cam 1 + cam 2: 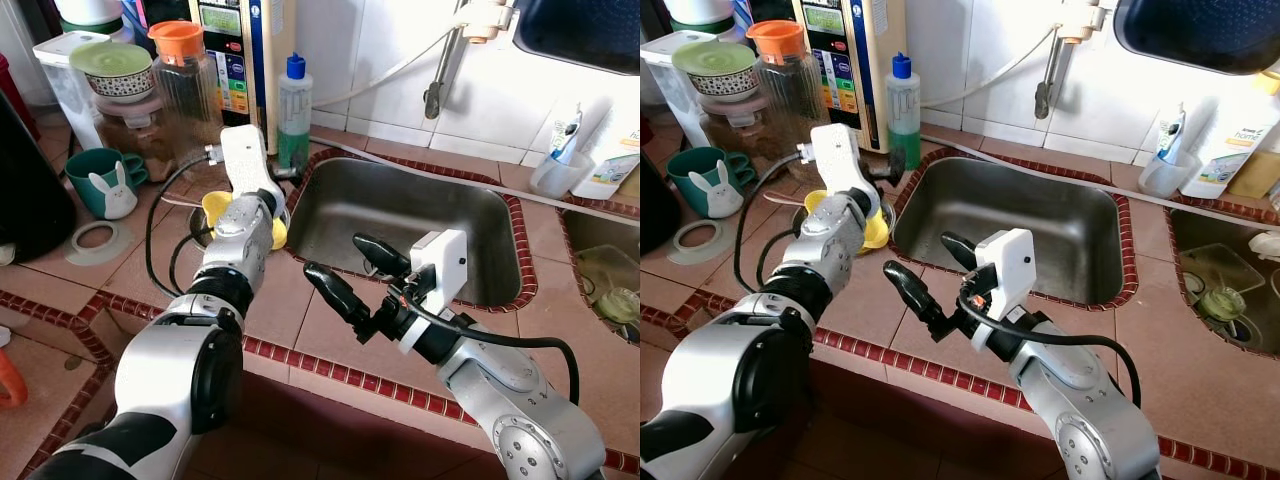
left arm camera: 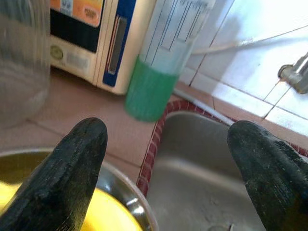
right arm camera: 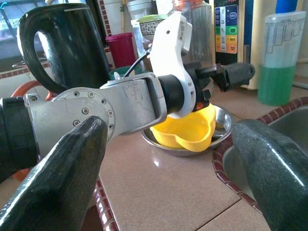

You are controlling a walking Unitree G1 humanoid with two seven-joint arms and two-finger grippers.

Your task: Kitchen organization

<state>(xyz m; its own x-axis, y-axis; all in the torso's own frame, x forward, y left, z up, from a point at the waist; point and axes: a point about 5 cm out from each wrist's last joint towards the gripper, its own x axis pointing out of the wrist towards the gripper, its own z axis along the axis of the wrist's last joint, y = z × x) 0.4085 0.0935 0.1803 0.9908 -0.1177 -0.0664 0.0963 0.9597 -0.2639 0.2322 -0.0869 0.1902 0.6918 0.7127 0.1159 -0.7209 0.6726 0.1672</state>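
Two claws are up over the worktop, but the left claw, spread and grasping nothing, is far the nearer to the yellow cup. The cup lies tipped in a steel dish just under and behind its fingertips, beside the sink. The right claw, also spread and empty, hangs over the sink's front rim, well apart.

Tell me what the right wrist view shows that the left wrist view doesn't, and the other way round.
Right wrist view: the left gripper hanging open over the yellow funnel, and a black kettle. Left wrist view: the wall tap. Both: the steel dish, the green soap bottle, the sink rim, the water dispenser.
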